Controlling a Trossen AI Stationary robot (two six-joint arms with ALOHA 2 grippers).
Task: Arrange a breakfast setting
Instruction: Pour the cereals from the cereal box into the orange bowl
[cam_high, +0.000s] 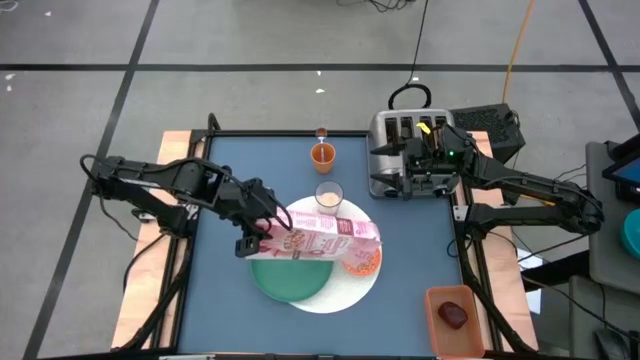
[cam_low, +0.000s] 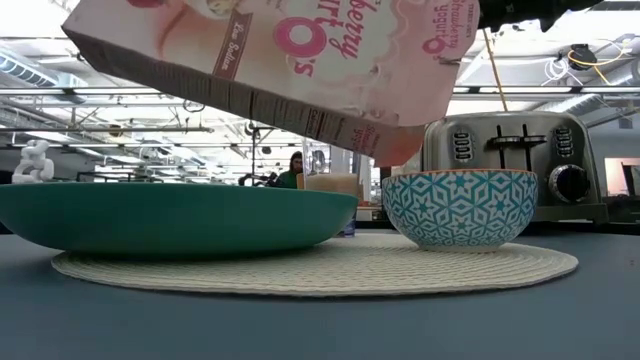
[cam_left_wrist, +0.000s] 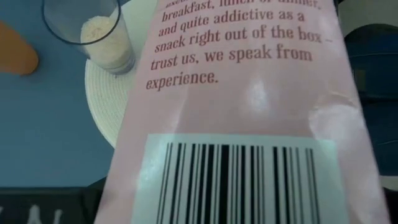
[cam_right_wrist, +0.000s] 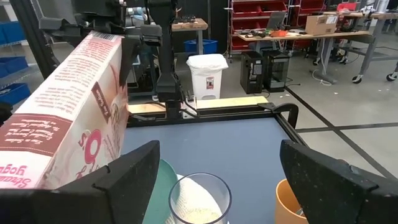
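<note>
Dark blue rectangular tabletop (cam_high: 230, 290) with black frame, pale wood side boards. Grey tiled concrete floor (cam_high: 250, 50) around the tabletop, dark seams; black cable (cam_high: 418, 45) and yellow cable (cam_high: 512, 50) run across the floor behind the tabletop. Beyond the tabletop's far edge: white lidded trash bin (cam_right_wrist: 208, 74), black boxy units just beside it, red shelving with bins (cam_right_wrist: 261, 15) behind, long workbench (cam_right_wrist: 311, 37) carrying a cardboard box (cam_right_wrist: 320, 23). Blue crates (cam_right_wrist: 15, 68) stacked off to one side of the tabletop. Low view: open ceiling with white beams and strip lights (cam_low: 120, 110), bright; seated person (cam_low: 293, 170) far behind the tabletop.
</note>
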